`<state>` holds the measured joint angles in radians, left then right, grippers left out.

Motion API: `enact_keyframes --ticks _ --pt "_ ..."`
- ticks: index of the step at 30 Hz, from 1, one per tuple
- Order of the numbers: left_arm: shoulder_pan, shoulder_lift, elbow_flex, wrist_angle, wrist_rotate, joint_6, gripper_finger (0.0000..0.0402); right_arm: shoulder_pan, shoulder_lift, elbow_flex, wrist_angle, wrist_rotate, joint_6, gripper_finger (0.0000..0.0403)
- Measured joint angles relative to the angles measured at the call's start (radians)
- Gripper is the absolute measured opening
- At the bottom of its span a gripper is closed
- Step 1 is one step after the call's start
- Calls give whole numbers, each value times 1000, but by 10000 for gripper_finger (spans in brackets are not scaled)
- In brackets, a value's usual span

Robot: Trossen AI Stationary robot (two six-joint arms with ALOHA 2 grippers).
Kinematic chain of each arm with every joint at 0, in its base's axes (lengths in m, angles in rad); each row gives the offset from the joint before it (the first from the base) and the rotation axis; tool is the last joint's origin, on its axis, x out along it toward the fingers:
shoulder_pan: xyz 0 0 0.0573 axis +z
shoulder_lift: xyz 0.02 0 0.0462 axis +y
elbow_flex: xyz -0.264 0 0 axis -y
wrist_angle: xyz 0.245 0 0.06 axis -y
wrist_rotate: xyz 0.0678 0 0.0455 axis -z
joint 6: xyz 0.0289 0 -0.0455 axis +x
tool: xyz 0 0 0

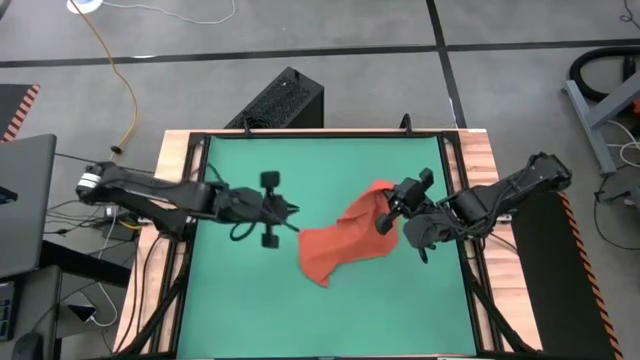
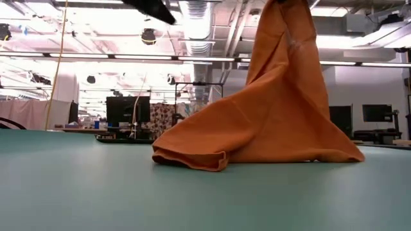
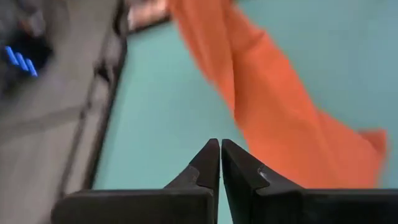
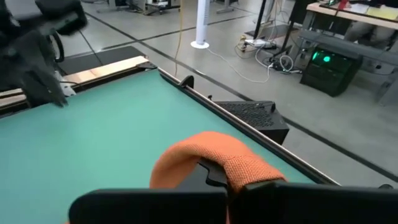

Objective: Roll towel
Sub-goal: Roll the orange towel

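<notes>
Right gripper [image 1: 384, 214] clamped on lifted towel [image 1: 340, 248] corner; left gripper [image 1: 291, 210] closed, empty, just beside towel

Towel [image 1: 345, 245]: soft matt cloth; mat [image 1: 300, 160]: smooth matt.

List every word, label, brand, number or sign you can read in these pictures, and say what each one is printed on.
None can be read.
The towel, held up at one end by the right pincer, shows no readable print.
The green mat is plain.
Blue lights in the left wrist view are blurred strokes, not letters.
Screens in the room behind are too far off to read.
</notes>
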<state>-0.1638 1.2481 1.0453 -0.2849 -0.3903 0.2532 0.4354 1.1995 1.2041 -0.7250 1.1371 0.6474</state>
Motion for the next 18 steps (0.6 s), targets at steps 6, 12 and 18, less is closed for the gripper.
enact_keyframes --ticks 6,12,18 --pt "-1 -2 -211 483 90 131 65 0 0 0 19 -10 0 5" --pt "-13 106 -256 663 -22 186 124 -15 9 0 94 -5 -19 5" --pt "-44 306 -170 814 -252 345 139 -66 62 1 228 -20 -104 5"
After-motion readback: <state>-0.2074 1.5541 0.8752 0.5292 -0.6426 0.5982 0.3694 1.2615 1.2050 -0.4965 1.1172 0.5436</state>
